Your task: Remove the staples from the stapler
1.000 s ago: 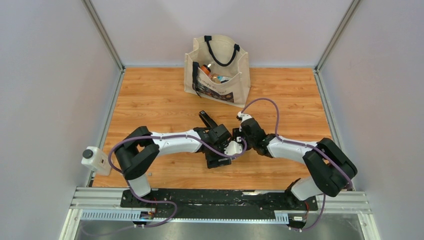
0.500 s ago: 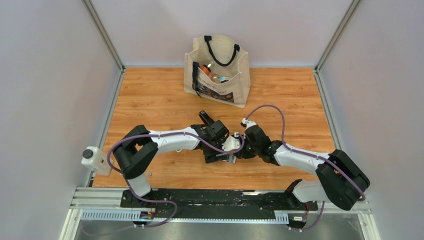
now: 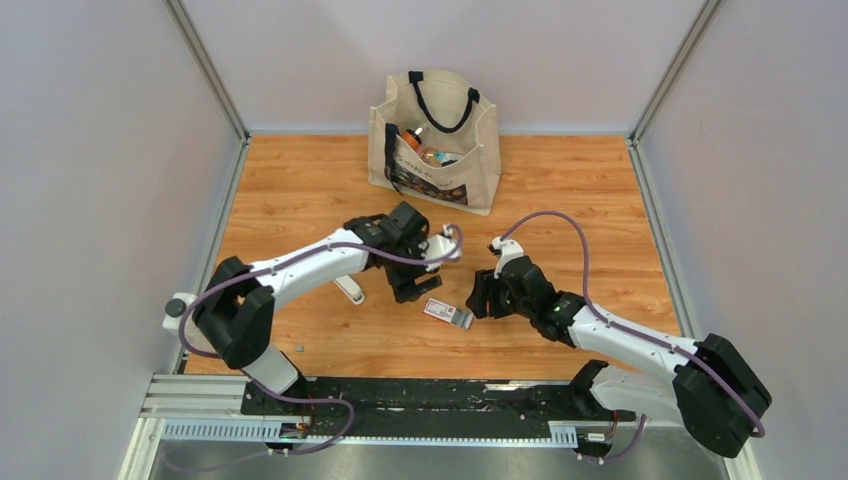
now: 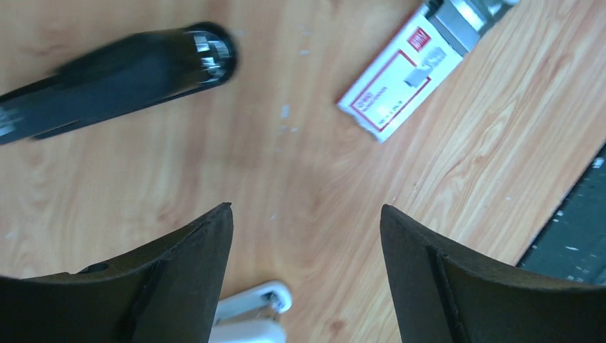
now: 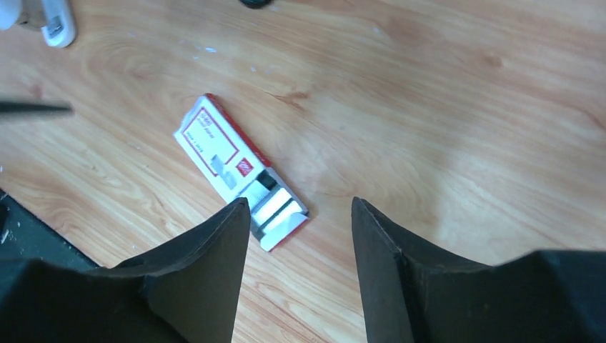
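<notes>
Stapler (image 4: 121, 75): glossy black, silver glint at rounded end.
Box (image 5: 227, 158): white, red outline and red edge, small red logo, grey picture.
Table (image 3: 300, 190): orange-brown wood grain, few white specks.
Oblong thing (image 3: 349, 290): white.
Bag (image 3: 480, 160): beige, black handles, dark printed band low on front.
Left arm (image 3: 310, 268), right arm (image 3: 625, 335): white links, black joints.
Cables (image 3: 560, 225): purple.
Left gripper (image 4: 306, 207), right gripper (image 5: 300, 200): black.
Walls (image 3: 100, 150): pale lilac-grey.

Black stapler (image 4: 121, 68) blurred and cut by the left edge; white oblong object (image 4: 251, 321) cropped at bottom.
</notes>
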Available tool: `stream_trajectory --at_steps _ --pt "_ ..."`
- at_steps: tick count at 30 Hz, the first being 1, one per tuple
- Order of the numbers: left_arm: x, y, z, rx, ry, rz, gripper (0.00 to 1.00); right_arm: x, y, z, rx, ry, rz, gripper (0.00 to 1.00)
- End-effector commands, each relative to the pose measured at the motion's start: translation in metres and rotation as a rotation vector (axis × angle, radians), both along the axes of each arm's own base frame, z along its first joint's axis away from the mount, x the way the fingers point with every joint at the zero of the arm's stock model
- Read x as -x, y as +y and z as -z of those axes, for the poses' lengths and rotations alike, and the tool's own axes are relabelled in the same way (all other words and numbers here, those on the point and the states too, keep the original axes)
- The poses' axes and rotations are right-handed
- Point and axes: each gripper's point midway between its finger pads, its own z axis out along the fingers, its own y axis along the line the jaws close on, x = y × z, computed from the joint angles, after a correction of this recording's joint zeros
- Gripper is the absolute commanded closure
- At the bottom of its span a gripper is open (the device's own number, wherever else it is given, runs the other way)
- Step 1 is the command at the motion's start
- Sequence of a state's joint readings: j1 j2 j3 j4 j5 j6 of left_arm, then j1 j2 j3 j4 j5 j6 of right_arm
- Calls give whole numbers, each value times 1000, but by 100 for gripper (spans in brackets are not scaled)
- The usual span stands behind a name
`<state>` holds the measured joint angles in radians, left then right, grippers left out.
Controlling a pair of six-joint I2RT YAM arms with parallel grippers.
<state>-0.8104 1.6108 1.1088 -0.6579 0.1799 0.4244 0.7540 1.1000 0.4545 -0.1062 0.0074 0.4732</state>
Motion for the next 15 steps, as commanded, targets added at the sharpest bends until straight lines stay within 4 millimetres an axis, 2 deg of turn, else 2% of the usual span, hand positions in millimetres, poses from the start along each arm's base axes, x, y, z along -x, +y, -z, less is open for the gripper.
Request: stream_trajectory --at_steps 1,2,5,11,15 --pt "-2 8 -66 182 75 -40 16 -6 28 -32 -50 -204 -137 42" --pt "1 6 -75 215 93 -34 16 -4 32 -34 -38 -219 -164 42" --pt "5 11 -79 227 114 -42 16 5 44 -29 22 -249 -263 43" --pt "20 11 -68 226 203 -43 17 16 54 -15 116 -267 -378 46" --pt "20 13 -64 214 211 -43 17 16 58 -12 137 -279 -410 50"
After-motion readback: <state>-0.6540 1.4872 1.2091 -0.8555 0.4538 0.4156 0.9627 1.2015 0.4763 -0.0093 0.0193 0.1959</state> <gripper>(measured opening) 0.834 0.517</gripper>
